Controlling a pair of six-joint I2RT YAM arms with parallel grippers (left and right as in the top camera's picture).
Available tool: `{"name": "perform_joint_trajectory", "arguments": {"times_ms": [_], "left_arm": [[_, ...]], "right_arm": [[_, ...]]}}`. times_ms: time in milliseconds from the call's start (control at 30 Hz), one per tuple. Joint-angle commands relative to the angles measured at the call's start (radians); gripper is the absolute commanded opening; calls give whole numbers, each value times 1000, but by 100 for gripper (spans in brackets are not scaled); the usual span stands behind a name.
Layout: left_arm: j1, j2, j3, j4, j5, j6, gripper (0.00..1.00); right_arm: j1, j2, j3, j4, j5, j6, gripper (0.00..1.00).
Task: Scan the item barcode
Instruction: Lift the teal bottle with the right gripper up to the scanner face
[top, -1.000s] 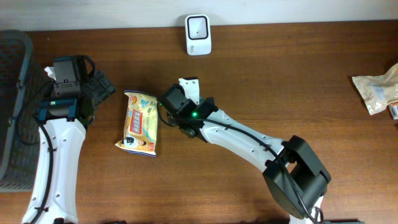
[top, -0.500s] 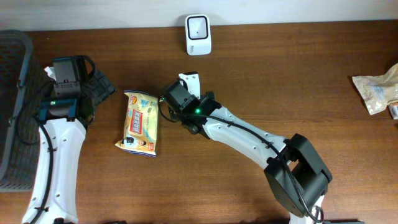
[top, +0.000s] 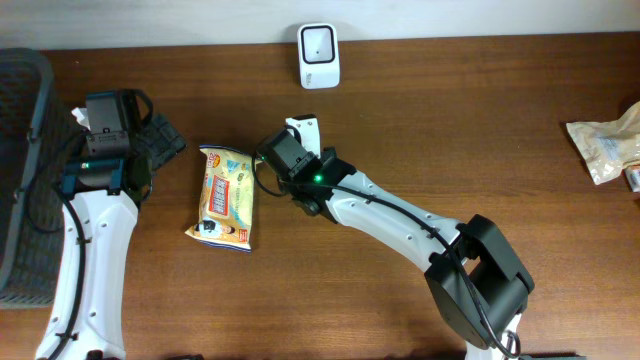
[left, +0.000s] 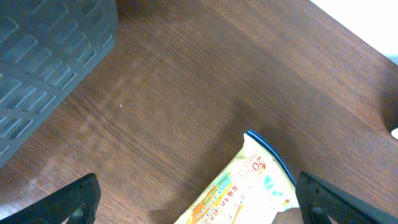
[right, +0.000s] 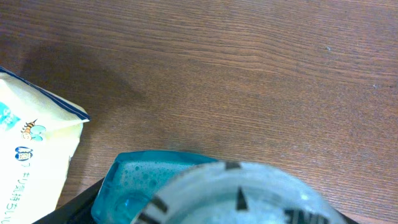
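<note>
The jaws of the left gripper (left: 199, 198) stood wide open. In the left wrist view its two dark fingertips (left: 74, 200) showed at the lower corners, and between them were only the wooden table (top: 450, 120) and the upper corner of the yellow pack (top: 228, 197); they held nothing.

The jaws of the right gripper (top: 298, 142) were partly closed on an item. In the overhead view this gripper was at the item (top: 304, 127), just beside the top right corner of the yellow pack. In the right wrist view, a blue translucent part and a pale round part with black marks filled the lower picture, very near to the lens. The item was gripped.

The white scanner (top: 318, 42) stood at the far edge of the table, behind the item and apart from it. The yellow pack lay flat between the two arms. A dark basket (top: 15, 180) was at the left edge, and a pale bag (top: 605, 148) lay at the right edge.
</note>
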Motion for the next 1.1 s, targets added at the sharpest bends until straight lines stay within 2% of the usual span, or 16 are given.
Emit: {"name": "perform_joint_trajectory", "arguments": {"times_ms": [0,133,333,500,767,1067], "left_arm": [[3,12,7,-2,7,13,99],[3,12,7,-5,7,13,99],[2,12,7,-8,7,13,99],[3,12,7,-9,7,13,99],[2,12,7,-9,7,13,99],[3,12,7,-9,7,13,99]], "right_arm": [[-7,13,29,2,18,4,70],[-22,13,74,-2,13,-24,71],[-119,13,222,-128,-118,-95,70],[-209,13,289,-146,-233,-153,69],[-368,13,311,-42,-469,-167,67],[-393,24,368,51,-496,-148,63]]}}
